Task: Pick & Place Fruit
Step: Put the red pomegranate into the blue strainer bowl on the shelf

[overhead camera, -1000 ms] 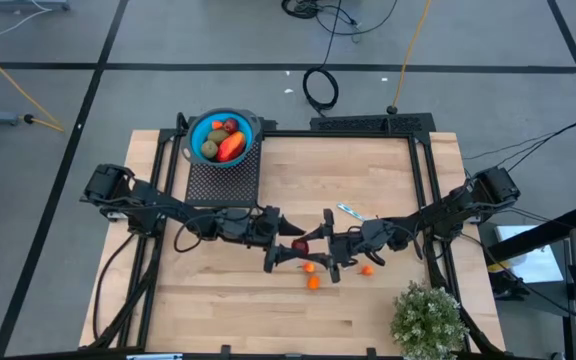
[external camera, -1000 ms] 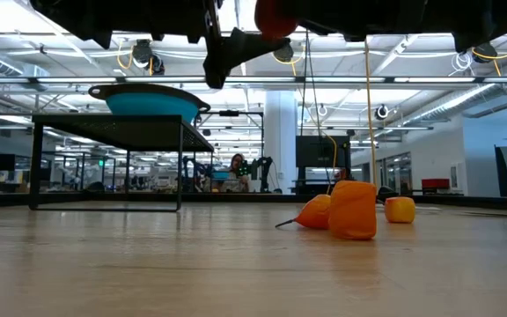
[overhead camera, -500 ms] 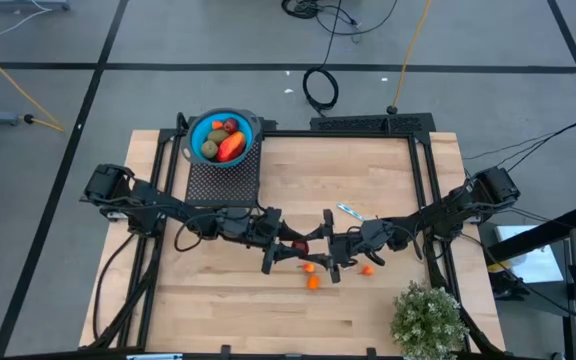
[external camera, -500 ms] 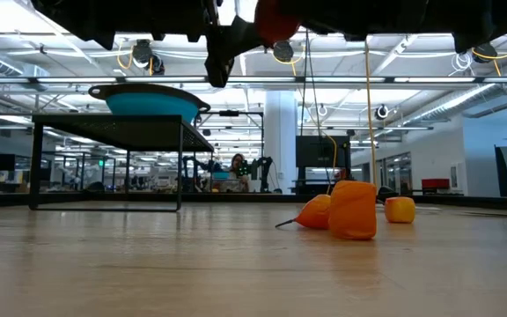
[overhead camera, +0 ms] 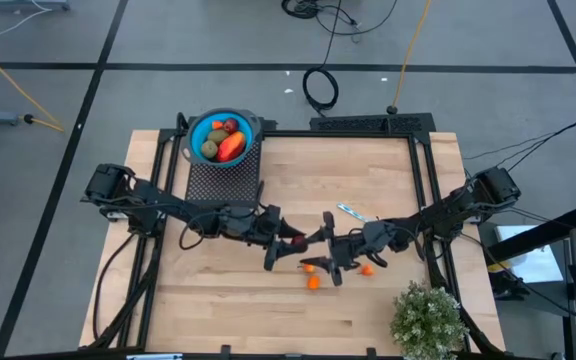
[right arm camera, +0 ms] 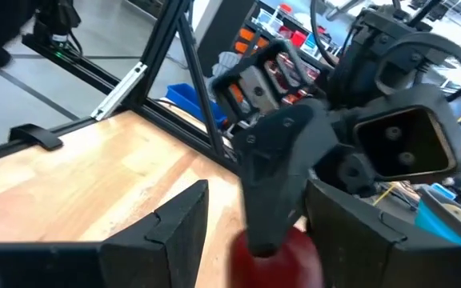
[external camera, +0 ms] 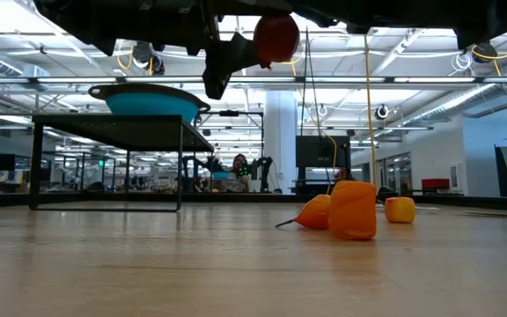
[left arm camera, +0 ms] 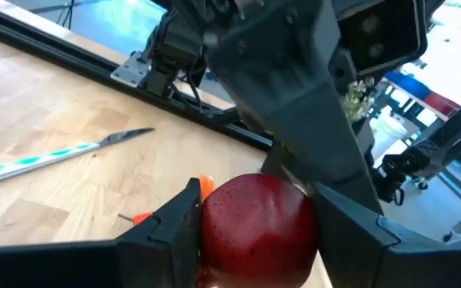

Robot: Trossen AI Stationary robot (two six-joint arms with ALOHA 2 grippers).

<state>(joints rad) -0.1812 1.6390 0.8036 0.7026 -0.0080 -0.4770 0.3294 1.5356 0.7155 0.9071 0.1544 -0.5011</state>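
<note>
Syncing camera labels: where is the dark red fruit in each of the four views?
High view: dark red fruit at table centre, between the two gripper tips.
Low view: top centre, hanging above the table.
Left wrist view: bottom centre, between the left gripper fingers.
Right wrist view: bottom edge, behind the left arm's dark finger.
Shared landmark: small orange fruits on the table below.
</note>
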